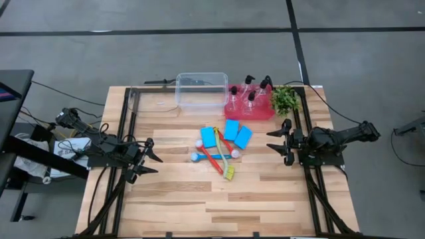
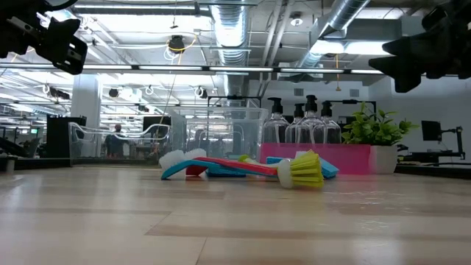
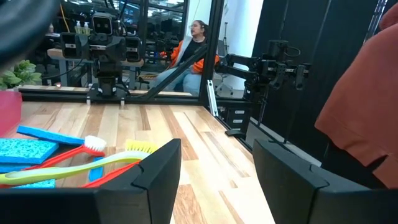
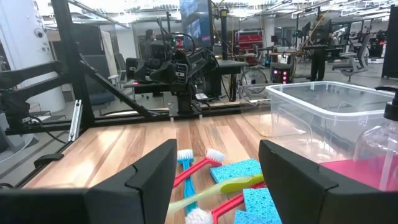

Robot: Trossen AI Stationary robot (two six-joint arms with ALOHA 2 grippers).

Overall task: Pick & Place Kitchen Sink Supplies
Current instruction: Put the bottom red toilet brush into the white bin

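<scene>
My left gripper (image 1: 151, 160) hangs above the left part of the table with its fingers spread wide and nothing between them; my right gripper (image 1: 279, 141) hovers on the right side, also parted and empty.

The biggest risk I see is the pile in the middle. The two red brushes (image 1: 214, 158), the blue brush (image 1: 211, 157) and the yellow-green brush (image 1: 223, 154) lie crossed over one another, so closing on one handle would likely drag or flip the others, and a thin handle flat on the wood could slip out of the fingers. The three blue sponges (image 1: 230, 133) sit just beside the brush heads, two of them touching, so a careless descent could pinch two at once or push one under a brush. The four pump bottles (image 1: 250, 95) stand upright and close together in the red tray (image 1: 261, 114), next to the plant (image 1: 285, 99); reaching in for one could topple a neighbour or snag the leaves. The clear tub (image 1: 201, 90) stands just left of the tray.

From the left gripper, the brushes lie to the right, toward the table's centre, well apart from its fingertips. From the right gripper, the sponges are nearer, to its left, and the bottles lie farther back near the far edge.
</scene>
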